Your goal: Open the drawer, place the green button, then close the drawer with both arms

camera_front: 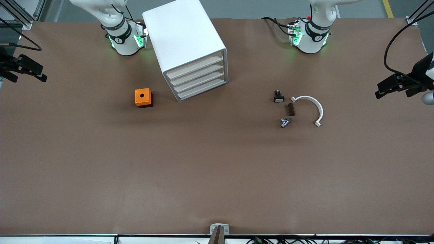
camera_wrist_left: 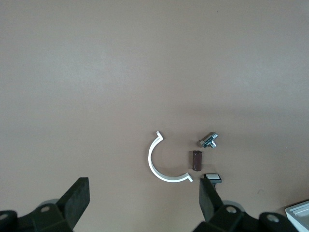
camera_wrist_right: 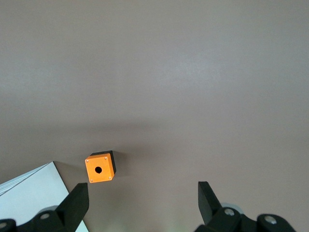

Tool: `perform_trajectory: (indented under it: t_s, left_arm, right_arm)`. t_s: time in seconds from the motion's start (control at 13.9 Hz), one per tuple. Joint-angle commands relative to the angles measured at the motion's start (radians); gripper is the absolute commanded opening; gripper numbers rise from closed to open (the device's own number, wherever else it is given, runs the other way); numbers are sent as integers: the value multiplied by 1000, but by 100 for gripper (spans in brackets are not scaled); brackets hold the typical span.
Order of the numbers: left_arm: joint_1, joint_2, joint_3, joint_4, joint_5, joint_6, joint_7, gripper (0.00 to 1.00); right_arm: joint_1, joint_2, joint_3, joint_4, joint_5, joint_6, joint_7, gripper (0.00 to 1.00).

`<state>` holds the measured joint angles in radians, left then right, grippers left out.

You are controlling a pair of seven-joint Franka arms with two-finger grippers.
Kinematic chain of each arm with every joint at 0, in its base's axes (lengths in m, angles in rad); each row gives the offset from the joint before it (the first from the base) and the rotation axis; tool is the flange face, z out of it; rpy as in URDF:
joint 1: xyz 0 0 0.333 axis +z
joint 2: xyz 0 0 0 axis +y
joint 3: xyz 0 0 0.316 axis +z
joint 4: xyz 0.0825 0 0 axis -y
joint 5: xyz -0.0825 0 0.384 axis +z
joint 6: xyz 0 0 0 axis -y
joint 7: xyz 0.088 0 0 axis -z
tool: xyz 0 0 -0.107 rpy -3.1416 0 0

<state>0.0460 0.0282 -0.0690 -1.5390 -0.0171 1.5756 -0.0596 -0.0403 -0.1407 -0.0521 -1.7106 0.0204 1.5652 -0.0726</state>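
The table (camera_front: 101, 169) wears a matt brown, paper-like cover. The cabinet (camera_front: 183, 37) looks like smooth white plastic with a faint sheen. At its 7 o'clock, the orange box (camera_front: 143, 97) is matt plastic. The white half-ring (camera_front: 310, 105) seems smooth plastic; at its 8 o'clock, a small fitting (camera_front: 284, 122) glints like metal.

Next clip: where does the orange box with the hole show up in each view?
Front view: orange box on the table beside the white cabinet, toward the right arm's end.
Left wrist view: not in it.
Right wrist view: on the table, next to the cabinet's corner.
Shared landmark: the cabinet, a corner of which shows in both wrist views.
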Motion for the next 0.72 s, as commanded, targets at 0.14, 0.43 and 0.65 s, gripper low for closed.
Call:
perform_trajectory:
  t_s: [0.14,0.43,0.65]
  left_arm:
    - [-52,10,29,28,17,-22,1,100]
    - [-54,21,35,28,12,-22,3,100]
    - [-47,22,35,30,11,-22,3,100]
  right_arm:
    - [7,-39,-9,-37,13,7,-12,100]
    - [8,-39,-9,-38,13,2,-12,100]
    - [10,-39,-8,-38,13,2,-12,100]
